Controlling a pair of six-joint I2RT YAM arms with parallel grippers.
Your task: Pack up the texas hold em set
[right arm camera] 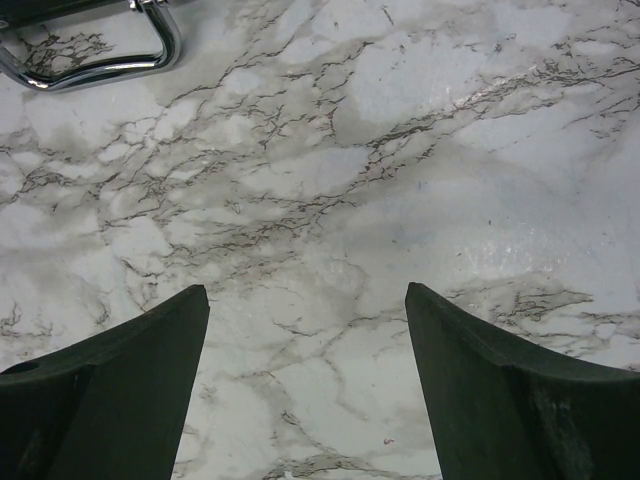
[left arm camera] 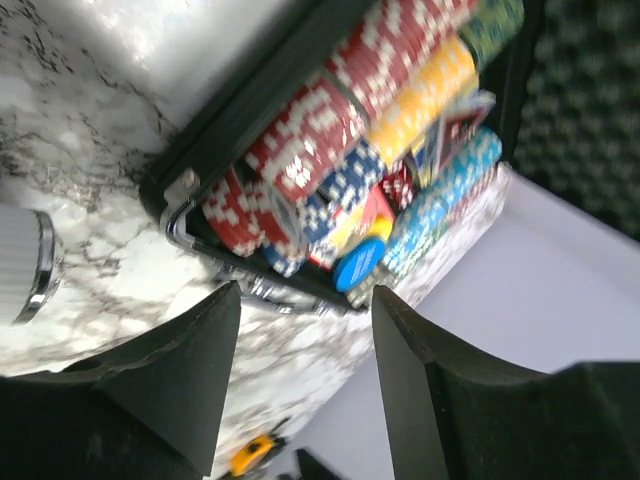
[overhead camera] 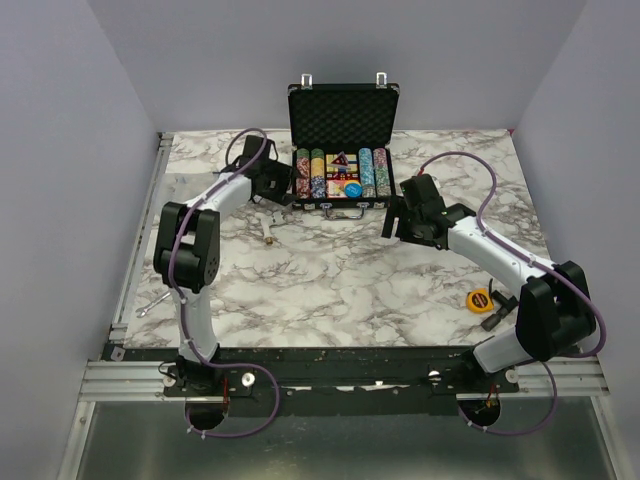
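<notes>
Left pincer [left arm camera: 305, 290], right pincer [right arm camera: 306, 290], both parted, one briefcase [overhead camera: 343, 115]

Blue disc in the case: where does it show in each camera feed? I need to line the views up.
Top external: blue disc is upper centre, toward the front of the open briefcase.
Left wrist: blue disc is near the centre of the frame.
Right wrist: not in view.
Shared landmark: the chrome handle shows in all three.
</notes>
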